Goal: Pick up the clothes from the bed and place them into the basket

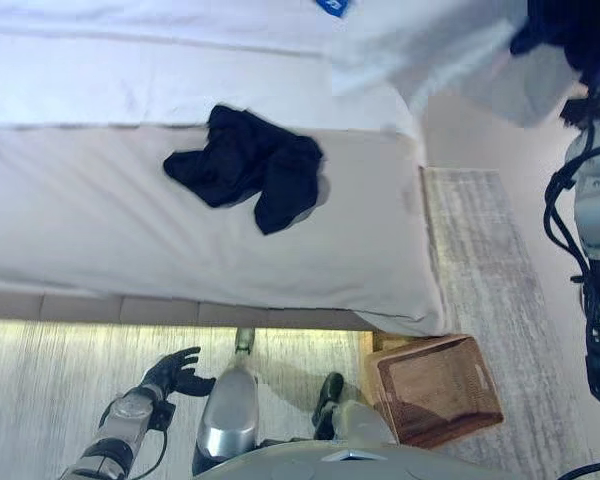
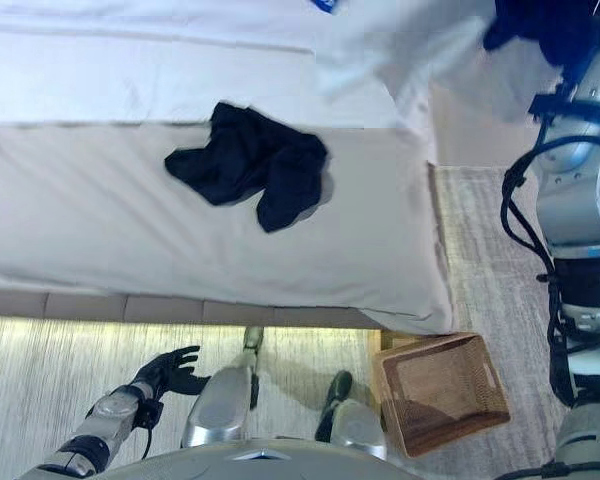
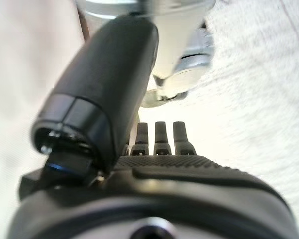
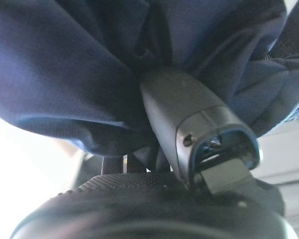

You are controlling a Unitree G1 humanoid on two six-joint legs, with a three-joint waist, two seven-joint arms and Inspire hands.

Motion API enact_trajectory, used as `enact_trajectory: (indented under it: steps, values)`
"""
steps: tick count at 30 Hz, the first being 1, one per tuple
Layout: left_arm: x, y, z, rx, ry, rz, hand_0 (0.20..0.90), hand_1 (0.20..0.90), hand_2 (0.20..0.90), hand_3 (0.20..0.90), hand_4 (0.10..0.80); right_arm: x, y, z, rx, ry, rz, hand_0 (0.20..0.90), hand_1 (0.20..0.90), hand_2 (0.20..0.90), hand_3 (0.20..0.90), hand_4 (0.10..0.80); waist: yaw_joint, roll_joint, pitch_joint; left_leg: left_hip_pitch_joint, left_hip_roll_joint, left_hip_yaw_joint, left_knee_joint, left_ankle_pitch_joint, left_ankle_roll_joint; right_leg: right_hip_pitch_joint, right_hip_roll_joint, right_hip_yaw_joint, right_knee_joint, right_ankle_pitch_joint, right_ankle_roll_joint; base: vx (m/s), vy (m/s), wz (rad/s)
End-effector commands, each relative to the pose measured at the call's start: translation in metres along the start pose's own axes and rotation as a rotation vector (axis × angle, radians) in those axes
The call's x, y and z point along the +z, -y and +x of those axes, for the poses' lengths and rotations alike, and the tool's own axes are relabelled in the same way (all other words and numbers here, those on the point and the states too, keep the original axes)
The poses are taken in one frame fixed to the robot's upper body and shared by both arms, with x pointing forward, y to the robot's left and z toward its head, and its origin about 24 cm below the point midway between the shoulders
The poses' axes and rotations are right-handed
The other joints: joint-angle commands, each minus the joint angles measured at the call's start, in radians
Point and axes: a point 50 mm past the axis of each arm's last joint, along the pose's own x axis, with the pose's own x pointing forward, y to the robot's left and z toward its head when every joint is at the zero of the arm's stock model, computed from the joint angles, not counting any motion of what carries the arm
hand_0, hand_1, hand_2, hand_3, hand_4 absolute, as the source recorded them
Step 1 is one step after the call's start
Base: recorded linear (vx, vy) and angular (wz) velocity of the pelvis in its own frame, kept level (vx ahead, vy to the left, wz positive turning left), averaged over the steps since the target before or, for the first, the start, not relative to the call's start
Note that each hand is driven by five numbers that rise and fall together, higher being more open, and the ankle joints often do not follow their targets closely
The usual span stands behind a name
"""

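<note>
The right hand grips a dark garment, raised beyond the bed's right corner. The basket is empty. Another dark garment lies mid-bed. The left hand hangs open.

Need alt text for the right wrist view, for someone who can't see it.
Dark blue cloth fills most of the view, bunched around the right hand, whose thumb presses up into its folds. The hand's dark bulk runs along the bottom edge.
</note>
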Motion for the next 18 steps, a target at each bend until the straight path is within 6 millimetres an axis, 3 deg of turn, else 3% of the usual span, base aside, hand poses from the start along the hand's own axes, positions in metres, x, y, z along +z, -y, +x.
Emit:
enact_trajectory:
  steps: [1,5,10,18]
  values:
    - [-0.004,0.036,0.004,-0.137,-0.010,0.033,0.900,0.900,0.900,0.900,0.800,0.026,0.015,0.012,0.077,0.167,0.181,0.300,0.300,0.300,0.200,0.100,-0.005,0.067,-0.161,0.165,-0.024,0.023,-0.034,-0.195,0.047,-0.018,0.073,-0.021,0.055,-0.031,-0.020,-0.027,-0.060,-0.47]
    - [0.001,0.051,0.005,-0.184,0.016,0.033,0.900,0.900,0.900,0.900,0.800,0.029,-0.007,0.001,0.290,0.202,0.252,0.300,0.300,0.300,0.200,0.100,-0.011,0.062,-0.166,0.179,-0.021,0.042,-0.037,-0.188,0.032,0.009,0.081,-0.022,0.016,-0.017,-0.029,-0.004,-0.040,-0.31]
    - [-0.002,0.067,0.005,-0.221,0.002,0.041,0.900,0.900,0.900,0.900,0.800,0.042,-0.026,0.004,0.395,0.277,0.271,0.300,0.300,0.300,0.200,0.100,0.019,0.043,-0.166,0.179,-0.021,0.038,-0.038,-0.175,0.017,0.036,0.084,-0.052,-0.036,0.007,-0.034,0.003,0.001,-0.08]
    - [-0.018,0.048,0.003,-0.165,-0.095,0.082,0.900,0.900,0.900,0.900,0.800,0.046,-0.046,0.026,0.432,0.202,0.204,0.300,0.300,0.300,0.200,0.100,0.095,0.017,-0.144,0.157,-0.027,-0.028,-0.044,-0.153,0.006,0.059,0.086,-0.115,-0.045,0.004,-0.040,-0.019,0.029,0.32]
